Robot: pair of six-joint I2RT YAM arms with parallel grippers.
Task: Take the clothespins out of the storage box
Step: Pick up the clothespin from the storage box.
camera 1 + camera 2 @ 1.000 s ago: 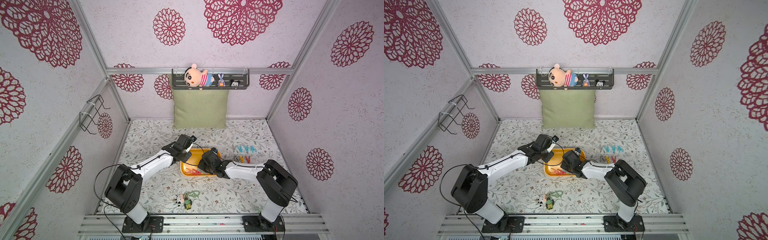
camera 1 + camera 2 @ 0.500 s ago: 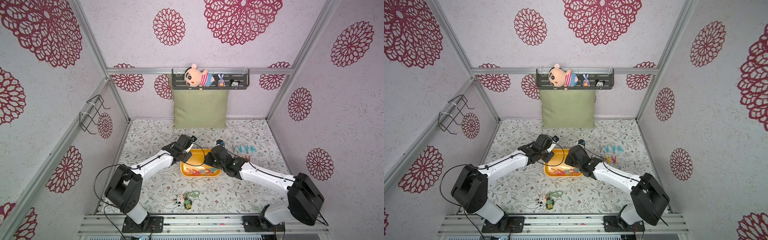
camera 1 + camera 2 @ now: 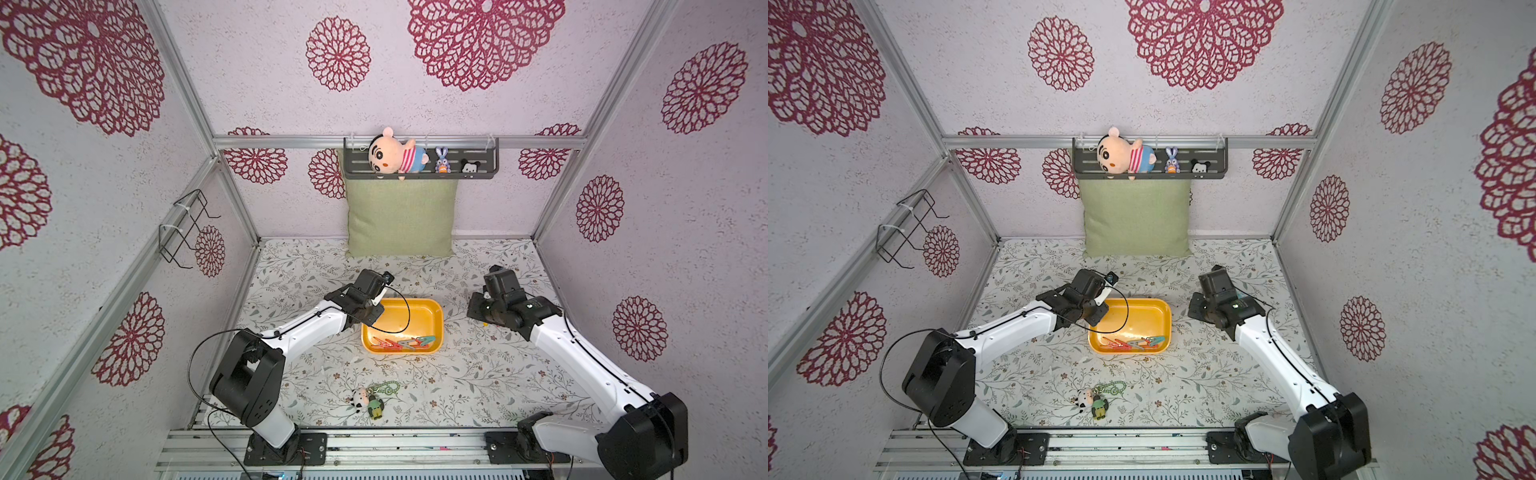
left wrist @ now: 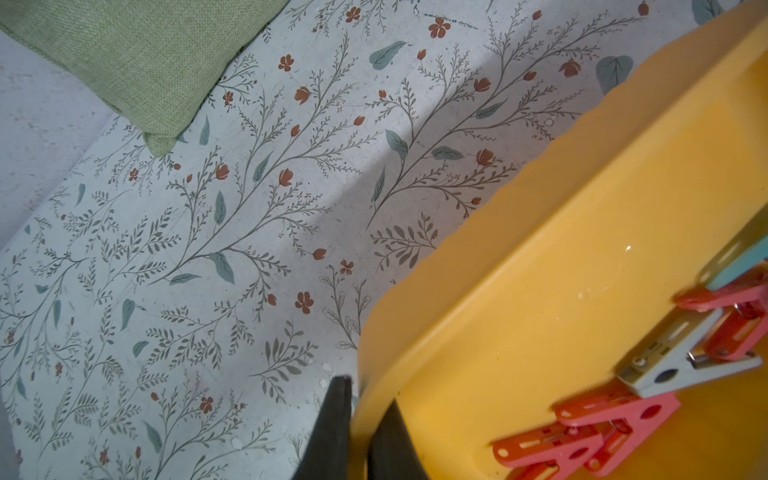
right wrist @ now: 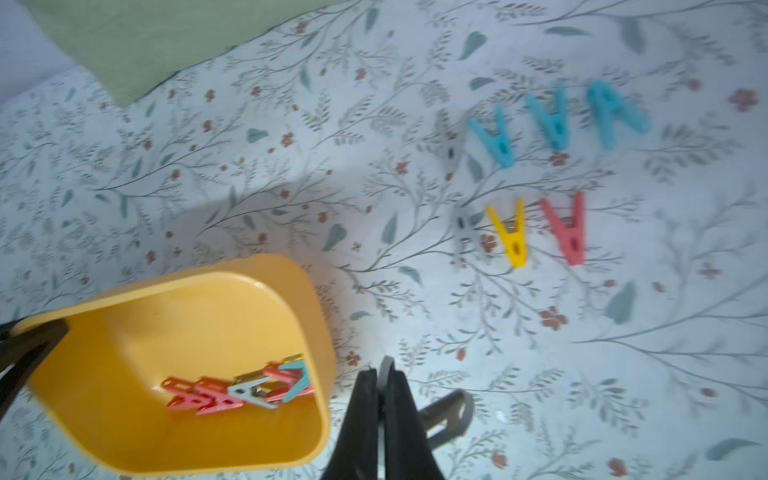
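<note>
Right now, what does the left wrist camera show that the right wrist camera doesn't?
Left wrist only: a close look at the left tool clamping the storage box by its rim, one finger outside the wall, one inside. Right wrist only: the right tool shut on a grey clothespin, and the loose clothespins laid out on the table: three blue, one yellow, one red, plus blurry grey ones. Both: the yellow box, the clothespins in the box (red, grey, teal), the green cushion, and the left tool at the box's corner.
</note>
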